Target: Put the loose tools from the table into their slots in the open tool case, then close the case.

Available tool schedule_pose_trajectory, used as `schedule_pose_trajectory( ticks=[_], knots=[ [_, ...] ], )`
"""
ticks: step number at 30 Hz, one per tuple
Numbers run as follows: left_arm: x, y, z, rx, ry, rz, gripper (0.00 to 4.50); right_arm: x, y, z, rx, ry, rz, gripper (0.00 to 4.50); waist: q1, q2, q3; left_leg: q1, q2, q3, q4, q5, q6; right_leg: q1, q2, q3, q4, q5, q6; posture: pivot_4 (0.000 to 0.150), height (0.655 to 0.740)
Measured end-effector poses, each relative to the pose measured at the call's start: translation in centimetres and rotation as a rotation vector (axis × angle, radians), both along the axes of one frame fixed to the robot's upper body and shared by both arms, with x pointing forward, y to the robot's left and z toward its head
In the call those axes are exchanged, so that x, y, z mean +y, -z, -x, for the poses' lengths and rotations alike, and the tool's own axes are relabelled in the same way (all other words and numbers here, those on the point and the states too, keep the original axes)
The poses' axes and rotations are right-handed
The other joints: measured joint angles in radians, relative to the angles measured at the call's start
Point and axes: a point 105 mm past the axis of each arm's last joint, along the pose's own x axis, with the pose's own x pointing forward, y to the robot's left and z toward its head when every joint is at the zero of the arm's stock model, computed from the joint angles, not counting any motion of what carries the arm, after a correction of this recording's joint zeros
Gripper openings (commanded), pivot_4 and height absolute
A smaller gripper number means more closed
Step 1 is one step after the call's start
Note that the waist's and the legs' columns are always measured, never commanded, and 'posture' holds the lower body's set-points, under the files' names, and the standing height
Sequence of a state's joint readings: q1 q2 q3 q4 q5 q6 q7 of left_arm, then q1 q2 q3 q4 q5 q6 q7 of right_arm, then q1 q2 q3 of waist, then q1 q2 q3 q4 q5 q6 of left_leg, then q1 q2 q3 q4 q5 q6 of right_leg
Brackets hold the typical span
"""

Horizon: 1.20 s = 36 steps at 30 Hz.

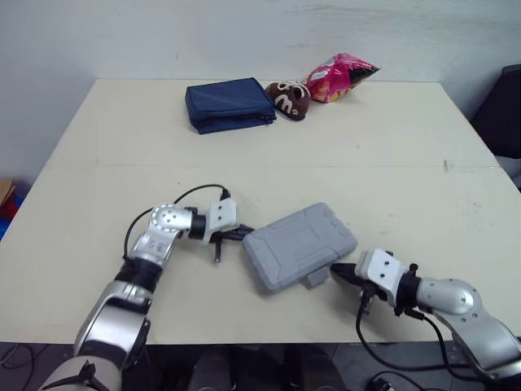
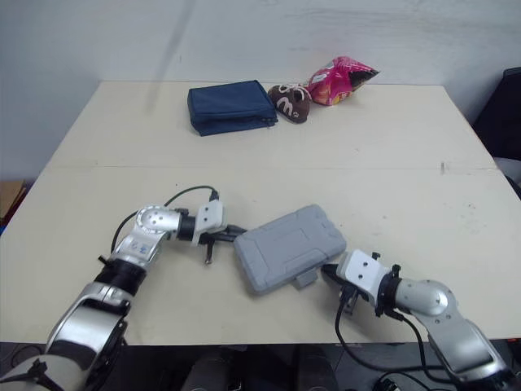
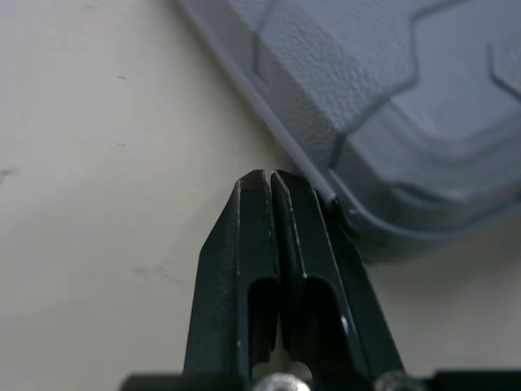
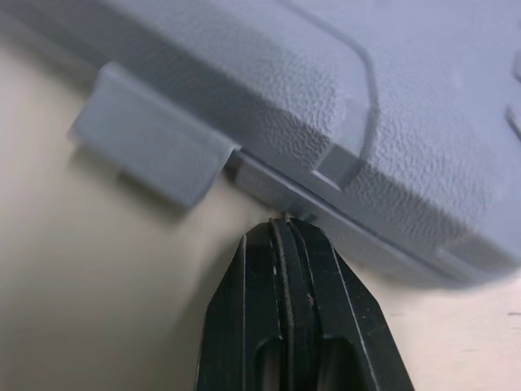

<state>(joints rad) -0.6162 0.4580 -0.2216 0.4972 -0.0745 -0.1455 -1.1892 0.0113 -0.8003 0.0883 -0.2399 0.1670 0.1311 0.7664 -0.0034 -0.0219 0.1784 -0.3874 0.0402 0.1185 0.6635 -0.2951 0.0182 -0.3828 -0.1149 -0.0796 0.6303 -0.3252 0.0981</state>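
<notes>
On the table [image 1: 391, 147], the closed grey tool case [image 1: 299, 247] hides its contents. Left gripper [image 1: 244, 235] and right gripper [image 1: 335, 269] sit at its edges, fingers pressed together.

Room notes, from my seat. Cream table [image 1: 391, 147] takes most of view, matte top. Faint seam [image 1: 326, 166] runs side to side across it; small dark mark [image 1: 445, 165] near seam's right end. Wall [image 1: 244, 32] behind, off-white, bare. Light soft, even. Far table edge: blue pouch [image 1: 229, 104], brown plush shoe [image 1: 286, 98], pink snack bag [image 1: 340, 78], close together in row. Black furniture [image 1: 503, 114] off right side, can't tell what kind. Orange scrap [image 1: 5, 194] low at left, too cut off to name.
</notes>
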Motion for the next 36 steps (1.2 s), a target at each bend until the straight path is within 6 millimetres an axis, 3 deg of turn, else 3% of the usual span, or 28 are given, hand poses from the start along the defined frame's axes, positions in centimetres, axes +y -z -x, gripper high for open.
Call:
schedule_pose_trajectory(
  ticks=[6, 9, 14, 17, 20, 22, 23, 28, 33, 36],
  knots=[
    [0.3, 0.5, 2.9, 0.027, 0.011, 0.003, 0.07, -0.2, -0.5, -3.0, -0.061, 0.017, -0.001, 0.00, -0.001, 0.000, 0.000, 0.000, 0.001, 0.000, 0.000, 0.000, 0.000, 0.001, -0.001, 0.001, 0.000, 0.000, 0.000, 0.150, 0.7400],
    [0.1, 0.5, 3.5, 0.038, -0.009, 0.028, 0.07, -0.4, -0.6, -3.5, -0.077, 0.021, -0.003, 0.00, 0.002, 0.000, 0.000, 0.000, 0.001, -0.001, 0.000, 0.000, 0.000, 0.001, -0.001, 0.002, 0.000, 0.000, 0.000, 0.150, 0.7400],
    [1.5, -0.6, 2.9, -0.003, -0.094, 0.081, 0.07, -1.8, -0.4, -2.6, -0.096, 0.042, 0.006, 0.00, 0.006, 0.001, 0.000, 0.000, 0.001, -0.002, 0.000, -0.001, 0.000, 0.002, -0.002, 0.003, -0.001, 0.000, 0.000, 0.150, 0.7400],
    [1.5, -3.6, 2.8, -0.034, -0.066, 0.192, 0.07, -4.2, -0.3, -0.6, -0.090, 0.093, 0.032, 0.00, 0.016, 0.001, 0.001, -0.001, 0.001, -0.003, 0.000, -0.002, -0.001, 0.003, -0.002, 0.003, -0.003, 0.000, 0.000, 0.150, 0.7400],
    [-0.5, -6.6, 3.1, -0.076, 0.043, 0.248, 0.07, -4.6, -0.8, 1.3, -0.073, 0.121, -0.023, 0.00, 0.020, 0.003, 0.001, 0.000, 0.000, -0.003, 0.000, -0.002, -0.001, 0.005, -0.001, 0.002, -0.002, 0.000, 0.000, 0.150, 0.7400],
    [-3.2, -8.0, 3.8, -0.099, 0.159, 0.259, 0.07, -3.0, -1.5, 2.6, -0.063, 0.076, -0.077, 0.00, 0.025, 0.003, 0.001, 0.002, 0.000, -0.003, 0.001, -0.002, -0.001, 0.006, 0.002, 0.002, -0.003, 0.000, 0.000, 0.150, 0.7400],
    [-3.7, -8.1, 3.9, -0.099, 0.178, 0.257, 0.07, -2.7, -1.7, 2.8, -0.065, 0.066, -0.085, 0.00, 0.023, 0.003, 0.001, 0.002, 0.000, -0.002, 0.000, -0.002, -0.001, 0.006, 0.002, 0.002, -0.002, 0.000, 0.000, 0.150, 0.7400],
    [-7.9, -7.5, 2.7, -0.125, 0.202, 0.168, 0.07, -1.3, -2.1, 2.2, -0.092, 0.111, -0.142, 0.00, 0.016, 0.004, 0.000, 0.002, 0.000, -0.001, 0.000, -0.002, -0.001, 0.004, 0.005, 0.001, -0.002, 0.000, 0.001, 0.150, 0.7400],
    [-10.4, -5.5, 2.3, -0.119, 0.229, 0.051, 0.07, -0.2, -2.0, 1.2, -0.117, 0.128, -0.141, 0.00, 0.017, 0.004, 0.000, 0.001, 0.000, 0.000, 0.001, -0.002, -0.001, 0.003, 0.006, 0.000, -0.003, 0.000, 0.001, 0.150, 0.7400],
    [-10.8, -3.9, 2.6, -0.077, 0.248, 0.006, 0.07, 0.5, -1.4, 1.1, -0.094, 0.112, -0.126, 0.00, 0.016, 0.004, 0.000, 0.000, 0.000, 0.000, 0.001, -0.002, 0.000, 0.002, 0.006, 0.000, -0.003, 0.000, 0.001, 0.150, 0.7400]
  ],
)
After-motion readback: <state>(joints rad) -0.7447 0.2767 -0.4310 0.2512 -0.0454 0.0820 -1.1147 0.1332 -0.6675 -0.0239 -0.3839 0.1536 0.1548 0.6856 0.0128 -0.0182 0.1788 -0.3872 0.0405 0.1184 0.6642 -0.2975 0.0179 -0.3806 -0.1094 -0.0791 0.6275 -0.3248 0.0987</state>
